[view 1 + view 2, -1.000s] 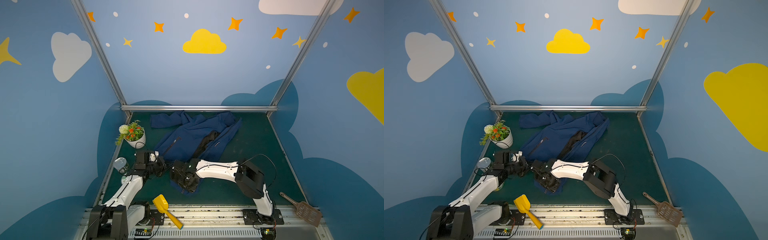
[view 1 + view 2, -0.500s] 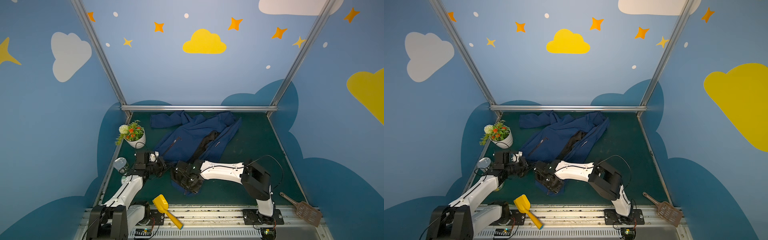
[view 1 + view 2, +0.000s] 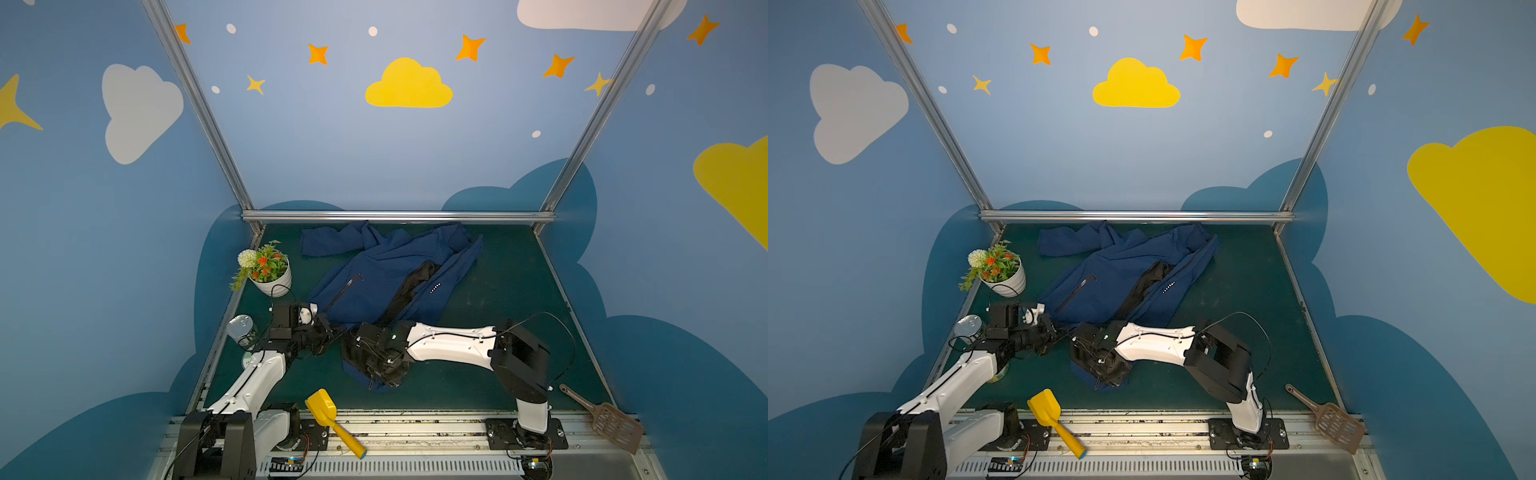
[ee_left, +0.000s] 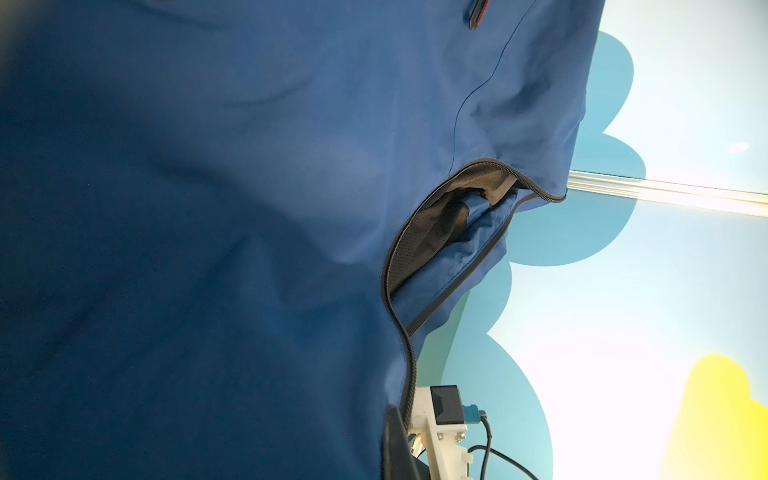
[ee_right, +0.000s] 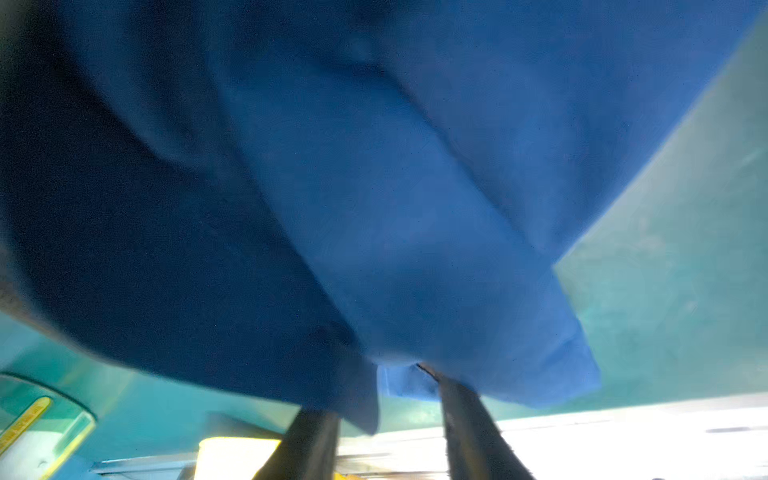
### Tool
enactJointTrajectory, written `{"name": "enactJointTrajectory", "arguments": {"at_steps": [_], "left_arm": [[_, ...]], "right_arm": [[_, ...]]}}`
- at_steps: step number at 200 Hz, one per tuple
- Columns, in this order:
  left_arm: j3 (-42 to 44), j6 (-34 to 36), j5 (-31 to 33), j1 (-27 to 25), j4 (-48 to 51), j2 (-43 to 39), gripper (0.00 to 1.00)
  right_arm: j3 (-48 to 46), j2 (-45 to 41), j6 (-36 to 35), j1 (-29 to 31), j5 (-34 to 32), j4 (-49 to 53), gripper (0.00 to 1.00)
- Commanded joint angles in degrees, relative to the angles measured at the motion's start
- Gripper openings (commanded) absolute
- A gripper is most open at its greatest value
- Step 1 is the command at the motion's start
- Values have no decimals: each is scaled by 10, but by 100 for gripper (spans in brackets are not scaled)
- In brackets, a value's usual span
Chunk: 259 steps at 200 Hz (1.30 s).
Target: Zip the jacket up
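The navy jacket lies spread on the green table, its front open with black lining showing. My left gripper is shut on the hem at the jacket's near left. In the left wrist view the fabric drapes over the jaws and the front zipper runs down to them. My right gripper sits at the near hem. In the right wrist view its fingers stand apart, and the hem hangs over their tips.
A white pot of flowers and a tin can stand by the left wall. A yellow scoop lies at the front edge, and a brown slotted spatula lies at the front right. A metal rail bounds the back.
The right arm's elbow has swung a little to the right while its gripper stays at the jacket's near hem. The left arm has not moved.
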<state>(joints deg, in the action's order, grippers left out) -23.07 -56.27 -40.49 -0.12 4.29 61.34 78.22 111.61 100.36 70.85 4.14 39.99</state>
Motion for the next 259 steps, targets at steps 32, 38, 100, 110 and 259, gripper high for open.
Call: {"name": "enactJointTrajectory", "arguments": {"at_steps": [32,38,100,110,259], "left_arm": [[-6,12,4,0,4,-5,3],[-7,12,3,1,3,-3,3],[-3,16,2,-1,8,-6,3],[-1,16,3,-1,10,-9,3],[-78,-143,85,-231,-159,45,3]], "right_arm": [[-22,7,21,-9,11,-4,18],[-21,10,21,-10,14,-4,17],[-28,31,14,-25,27,-26,18],[-33,26,12,-25,24,-38,10],[-314,-384,-298,-182,36,-443,0]]}}
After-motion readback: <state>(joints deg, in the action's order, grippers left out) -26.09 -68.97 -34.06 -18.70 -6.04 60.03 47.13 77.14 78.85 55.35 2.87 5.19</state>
